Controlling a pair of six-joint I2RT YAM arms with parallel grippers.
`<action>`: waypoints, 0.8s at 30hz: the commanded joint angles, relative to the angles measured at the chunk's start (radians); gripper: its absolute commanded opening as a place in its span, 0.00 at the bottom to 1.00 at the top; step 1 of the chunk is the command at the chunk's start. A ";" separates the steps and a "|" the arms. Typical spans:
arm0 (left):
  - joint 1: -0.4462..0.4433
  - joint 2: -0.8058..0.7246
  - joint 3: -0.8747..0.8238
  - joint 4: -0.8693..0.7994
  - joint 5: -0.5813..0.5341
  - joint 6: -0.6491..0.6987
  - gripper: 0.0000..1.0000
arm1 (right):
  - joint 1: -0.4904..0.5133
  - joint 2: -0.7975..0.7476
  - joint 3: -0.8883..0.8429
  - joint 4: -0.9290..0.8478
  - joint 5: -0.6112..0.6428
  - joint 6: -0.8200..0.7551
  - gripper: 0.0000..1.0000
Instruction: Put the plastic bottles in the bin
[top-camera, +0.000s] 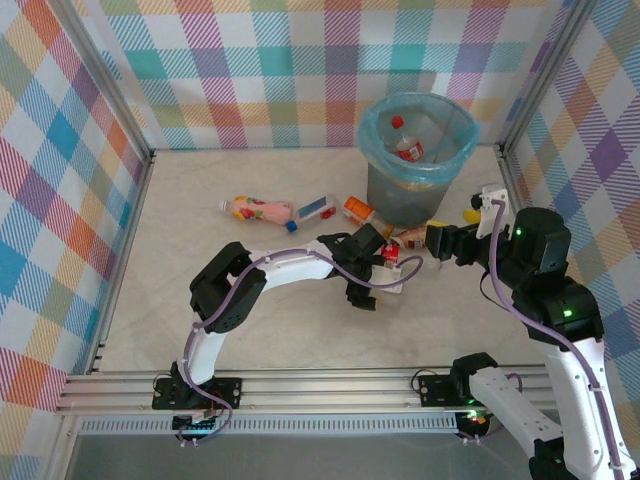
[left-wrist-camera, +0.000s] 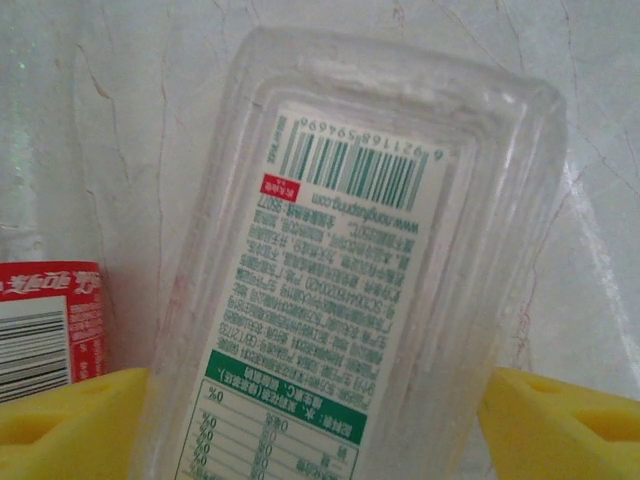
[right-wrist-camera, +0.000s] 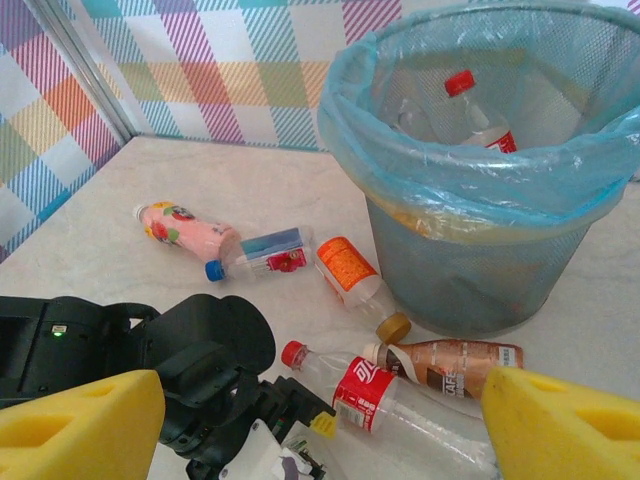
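The left gripper (left-wrist-camera: 320, 430) has its yellow fingers (left-wrist-camera: 70, 420) on either side of a clear bottle (left-wrist-camera: 370, 260) with a green and white label, one finger at each flat side. They look to meet the plastic, but I cannot tell if they are squeezing it. The bottle points its base away from the wrist, with the pale table (left-wrist-camera: 120, 130) behind it. A red-label bottle (left-wrist-camera: 50, 320) lies just beside the outer face of one finger.

The step in hand seems to be the grasp. To do it well, close gently, since thin empty plastic will likely buckle or slip, and lift straight so the neighbour is not dragged along.

The bin (right-wrist-camera: 470, 270) stands ahead of the right gripper (right-wrist-camera: 320, 410), whose fingers are wide apart with nothing between them. A bottle with a red cap (right-wrist-camera: 480, 115) already lies inside. The carry should rise above the rim of the blue bag (right-wrist-camera: 400, 150) before letting go
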 joint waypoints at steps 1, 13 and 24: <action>0.006 0.003 -0.024 -0.041 0.004 0.003 0.79 | -0.003 0.002 -0.007 0.022 -0.024 0.014 0.83; 0.007 -0.070 -0.061 -0.025 0.015 -0.025 0.64 | -0.003 -0.003 0.002 0.028 -0.027 0.029 0.83; 0.015 -0.299 -0.173 0.105 0.042 -0.173 0.61 | -0.003 0.013 0.046 0.043 -0.076 0.061 0.82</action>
